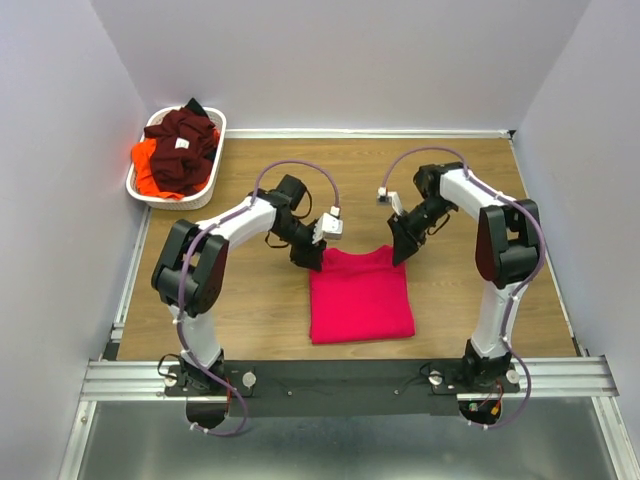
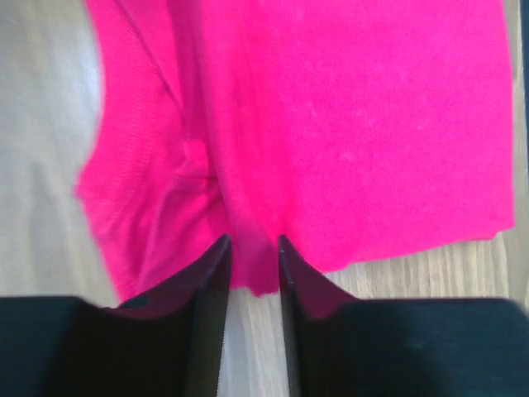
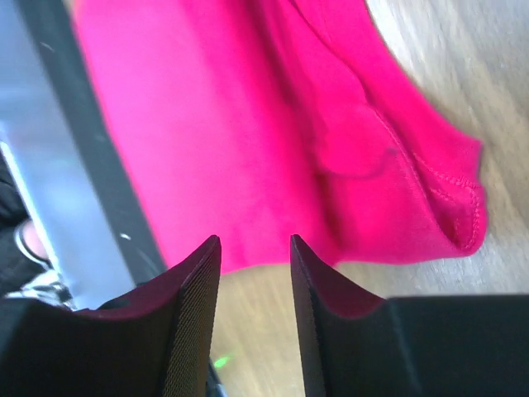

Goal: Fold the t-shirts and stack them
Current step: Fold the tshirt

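Your left gripper (image 1: pixel 308 258) has its jaws a crack apart, with the tee (image 1: pixel 360 297) edge right at its tips and the cloth spreading to its right. Your right gripper (image 1: pixel 402 245) is parted too: same edge at its tips, cloth off to its left. Neither's nearer.

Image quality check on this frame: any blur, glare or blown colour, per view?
Top external: sharp and evenly lit, only soft shadows on the table. Left wrist: soft throughout, the pink t-shirt oversaturated, its weave barely visible. Right wrist: the shirt's hem stitching is crisp, and the fingers are black.
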Controlling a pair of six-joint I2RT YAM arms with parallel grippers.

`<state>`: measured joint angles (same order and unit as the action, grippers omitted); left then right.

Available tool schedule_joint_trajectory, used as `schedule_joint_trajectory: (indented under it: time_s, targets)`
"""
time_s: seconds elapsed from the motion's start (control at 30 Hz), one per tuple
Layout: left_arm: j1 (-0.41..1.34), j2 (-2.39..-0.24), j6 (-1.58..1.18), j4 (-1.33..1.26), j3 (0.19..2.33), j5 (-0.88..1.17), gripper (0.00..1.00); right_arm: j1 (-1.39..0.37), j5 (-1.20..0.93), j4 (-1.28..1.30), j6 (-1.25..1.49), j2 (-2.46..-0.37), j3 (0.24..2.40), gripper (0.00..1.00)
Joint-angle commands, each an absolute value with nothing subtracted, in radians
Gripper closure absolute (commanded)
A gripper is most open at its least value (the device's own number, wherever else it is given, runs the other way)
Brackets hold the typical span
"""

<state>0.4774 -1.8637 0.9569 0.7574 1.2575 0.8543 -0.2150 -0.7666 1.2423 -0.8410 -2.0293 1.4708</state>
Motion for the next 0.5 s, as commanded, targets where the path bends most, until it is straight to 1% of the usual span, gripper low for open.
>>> schedule_joint_trajectory:
  time_s: [0.0, 0.1, 0.2, 0.23, 0.37, 0.43, 0.47]
  targets:
    - [0.472, -1.753, 0.945, 0.714, 1.299, 0.893, 0.55, -0.203, -0.920, 1.318, -0.743, -1.979, 1.569, 0.53]
    - [0.492, -1.730, 0.910, 0.674, 1.341, 0.900, 0.53, -0.198, -0.972, 1.315, -0.683, -2.016, 1.682, 0.54]
    - [0.546, -1.755, 0.856, 0.624, 1.379, 0.887, 0.53, -0.199, -1.012, 1.287, -0.615, -2.104, 1.770, 0.60]
    - [0.572, -1.784, 0.839, 0.617, 1.396, 0.887, 0.53, -0.198, -1.017, 1.270, -0.568, -2.143, 1.785, 0.63]
    - [0.623, -1.841, 0.775, 0.595, 1.417, 0.902, 0.53, -0.198, -1.032, 1.181, -0.442, -2.212, 1.841, 0.69]
    - [0.640, -1.870, 0.747, 0.568, 1.407, 0.897, 0.52, -0.198, -1.051, 1.140, -0.402, -2.229, 1.850, 0.73]
    - [0.647, -1.876, 0.727, 0.562, 1.401, 0.894, 0.50, -0.198, -1.060, 1.128, -0.365, -2.235, 1.850, 0.73]
